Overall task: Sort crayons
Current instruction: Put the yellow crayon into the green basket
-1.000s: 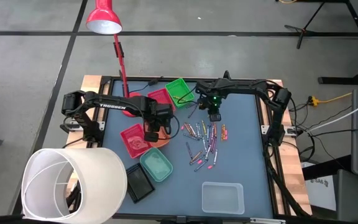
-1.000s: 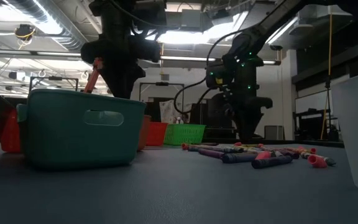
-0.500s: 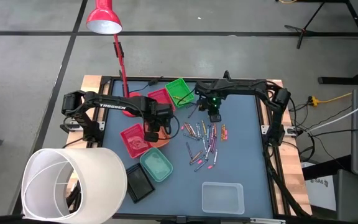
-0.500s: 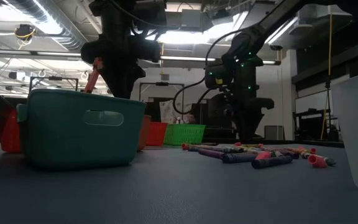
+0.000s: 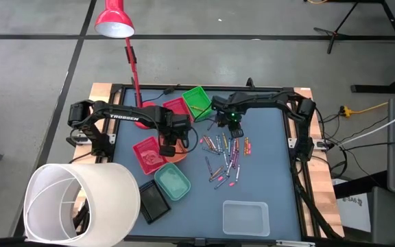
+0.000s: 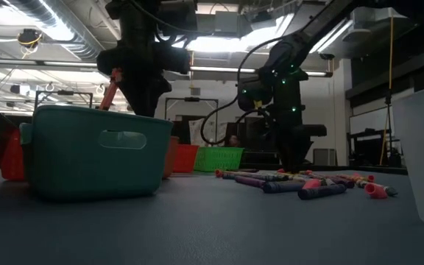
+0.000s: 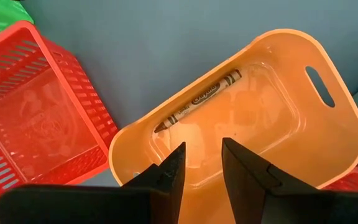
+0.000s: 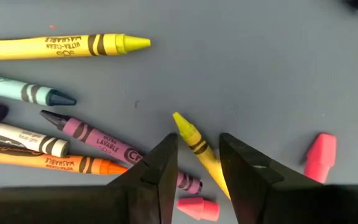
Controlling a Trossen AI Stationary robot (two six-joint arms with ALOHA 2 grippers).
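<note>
Right pincer (image 8: 196,163) released, straddling yellow crayon (image 8: 199,149) for pickup. Left pincer (image 7: 201,163) released, empty above orange tray (image 7: 328,134), brown crayon (image 7: 197,100) already inside.

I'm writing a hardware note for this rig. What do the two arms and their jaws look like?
Both arms are black and slender. The left arm carries white TROSSEN lettering along one link; the right arm shows a small green light near its wrist and black cables looping beside it. Each ends in two dark, wedge-shaped jaws tapering to narrow tips, seen at the left gripper and right gripper.
</note>
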